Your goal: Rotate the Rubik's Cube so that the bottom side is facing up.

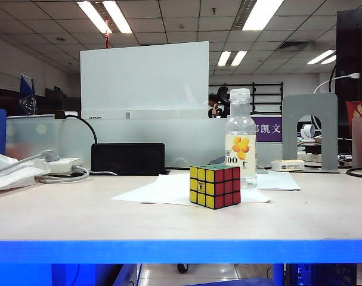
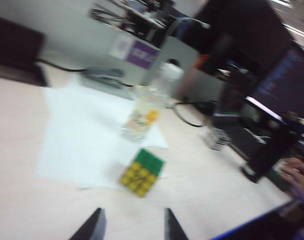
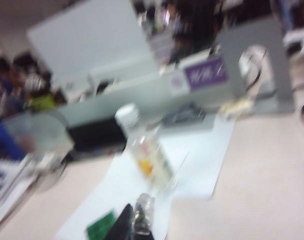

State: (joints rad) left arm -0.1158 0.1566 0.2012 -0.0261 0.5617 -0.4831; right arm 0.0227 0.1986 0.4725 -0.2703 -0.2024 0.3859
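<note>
So the black-framed Rubik's Cube (image 1: pixel 214 186) sat on the front edge of a white sheet of paper (image 1: pixel 163 189) on the pale tabletop (image 1: pixel 79 214), yellow and red faces toward the exterior camera, and green on top going by the left wrist view. Nobody had hold of it. It sat just in front of a clear plastic drink bottle with a white cap and a yellow-flower label (image 1: pixel 240 138), near it, though I couldn't tell if they touched. That bottle behind it probably limited a grab from the back, so I'd guess coming in from the front or sides was the plan.

Neither arm showed in the exterior view. The left gripper (image 2: pixel 133 226) hung back from the cube with its dark fingers parted and nothing between them, pointed roughly at it, which looked like lining up an approach. The right gripper (image 3: pixel 132 222) was a blurry mess, but its fingers looked pressed together, empty, hovering high above the table. The flip hadn't started.
</note>
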